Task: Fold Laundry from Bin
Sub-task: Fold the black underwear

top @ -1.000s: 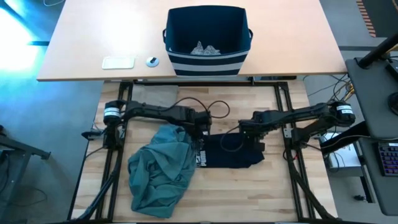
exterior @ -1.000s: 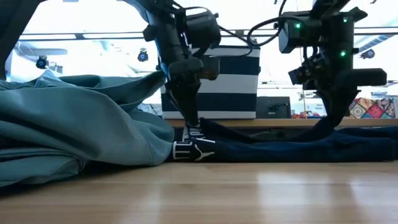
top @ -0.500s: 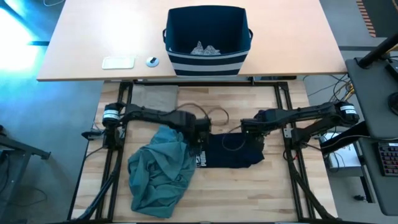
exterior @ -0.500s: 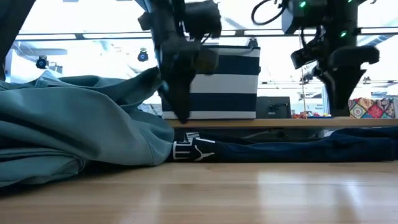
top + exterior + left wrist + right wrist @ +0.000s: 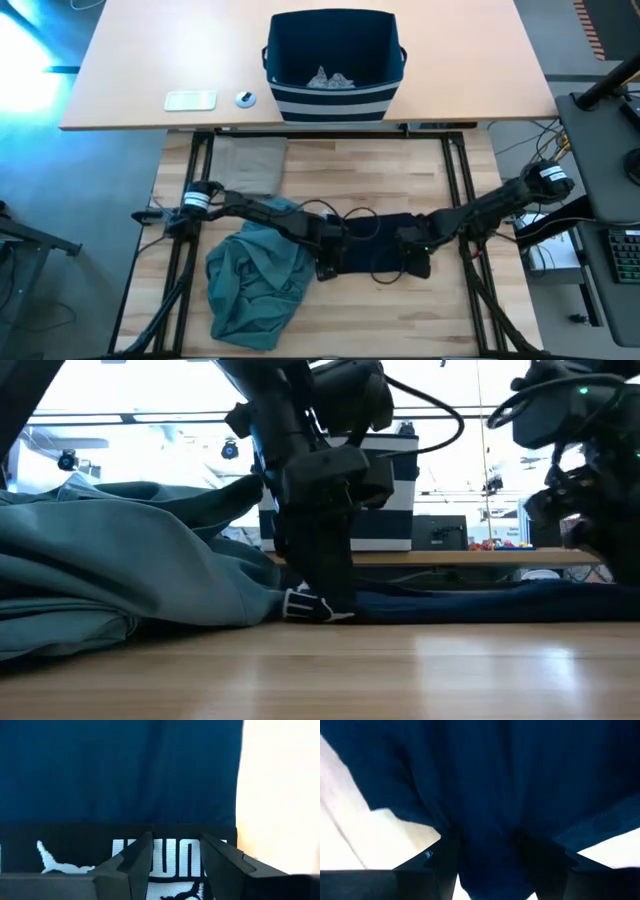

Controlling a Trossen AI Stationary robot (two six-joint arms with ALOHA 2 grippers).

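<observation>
A: What is lying on the bench (image 5: 390,310) right now?

B: The big teal garment (image 5: 255,280) is sitting in a heap on the left side. The navy garment (image 5: 375,255) is lying flat just beside it, touching it. The bin (image 5: 333,62) is standing well apart at the far side, with small grey pieces (image 5: 330,77) inside it.

A: And the two arms?

B: Both are reaching low onto the navy garment. The left gripper (image 5: 175,852) is standing over the white lettering (image 5: 172,851) on the waistband, its jaws partly open with the band between them, not yet pinching. The right gripper (image 5: 487,855) is at the opposite end, jaws also parted, with a bunch of navy cloth between them.

A: How should they be doing this step well?

B: I think each one should be closing on the near edge only, taking one layer, at the same height. Then both should be lifting together, so the fold is landing straight and the teal garment is not being dragged along.
</observation>
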